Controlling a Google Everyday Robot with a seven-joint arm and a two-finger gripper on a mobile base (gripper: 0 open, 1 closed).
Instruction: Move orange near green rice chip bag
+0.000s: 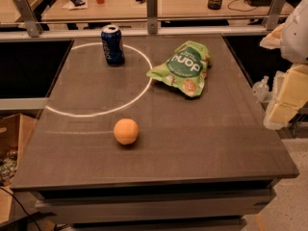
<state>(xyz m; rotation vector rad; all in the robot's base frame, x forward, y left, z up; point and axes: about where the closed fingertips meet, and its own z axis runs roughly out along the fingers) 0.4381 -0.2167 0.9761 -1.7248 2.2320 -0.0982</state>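
The orange (126,131) lies on the dark grey table (192,143), left of the middle and toward the front. The green rice chip bag (184,68) lies flat toward the back right of the table, well apart from the orange. My arm (288,93) hangs at the right edge of the view, beyond the table's right side. My gripper (261,88) is at its lower left end, off the table's right edge, level with the bag and far from the orange. It holds nothing that I can see.
A dark blue soda can (112,44) stands upright at the back left, inside a white circle line painted on the table. A metal rail (152,13) runs behind the table. A cardboard box (12,138) sits on the floor at the left.
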